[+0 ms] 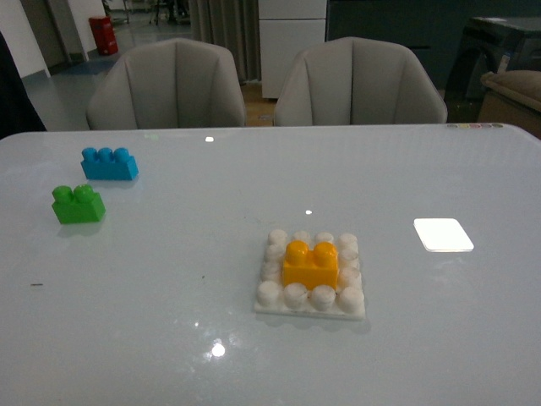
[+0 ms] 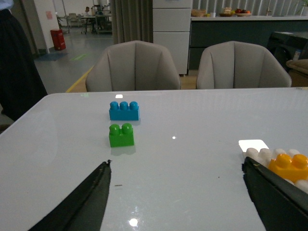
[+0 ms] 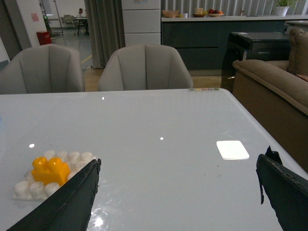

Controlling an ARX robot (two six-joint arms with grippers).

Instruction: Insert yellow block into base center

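Small yellow-orange plastic 2-stud block (image 1: 310, 264) sits upright on the flat square white studded base plate (image 1: 309, 297), in its center, studs ringing it. Green 2-stud brick (image 1: 79, 205) and blue 3-stud brick (image 1: 109, 163) lie well apart from the base, on its left, blue just behind green. Left gripper (image 2: 178, 202) & right gripper (image 3: 178, 199) both spread wide, nothing held — above the white table (image 1: 169, 279).

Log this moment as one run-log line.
yellow block: seated on base center | left tool: open, empty | right tool: open, empty | green brick, blue brick: untouched
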